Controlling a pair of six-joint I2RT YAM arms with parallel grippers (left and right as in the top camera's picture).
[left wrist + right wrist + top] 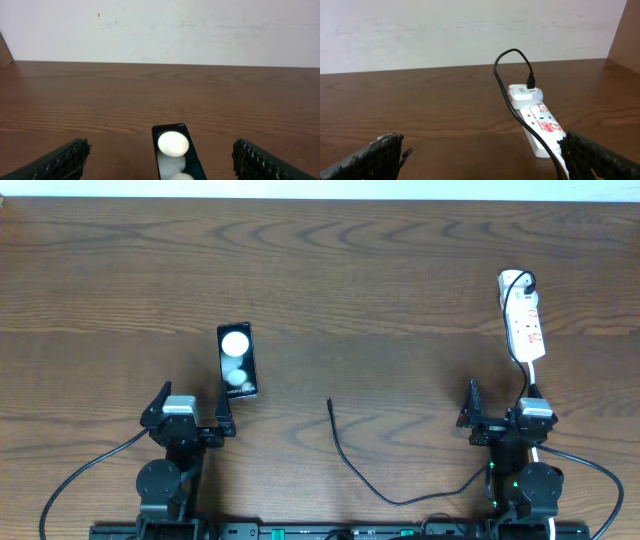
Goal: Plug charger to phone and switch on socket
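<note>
The black phone (237, 360) lies flat on the table, its screen reflecting two white spots; it also shows in the left wrist view (173, 152). My left gripper (190, 408) is open and empty just behind it, the phone ahead of its fingers (160, 162). The white socket strip (522, 318) lies at the right, with a white adapter plugged in at its far end (540, 122). The thin black charger cable (365, 470) runs from the adapter past my right arm; its free tip (329, 400) lies mid-table. My right gripper (500, 412) is open and empty near the strip (482, 155).
Brown wooden table (380, 270) with a pale wall beyond its far edge (160, 30). The strip's white cord (540, 375) runs down past the right arm. Thick black arm cables (90, 470) trail at the front edge.
</note>
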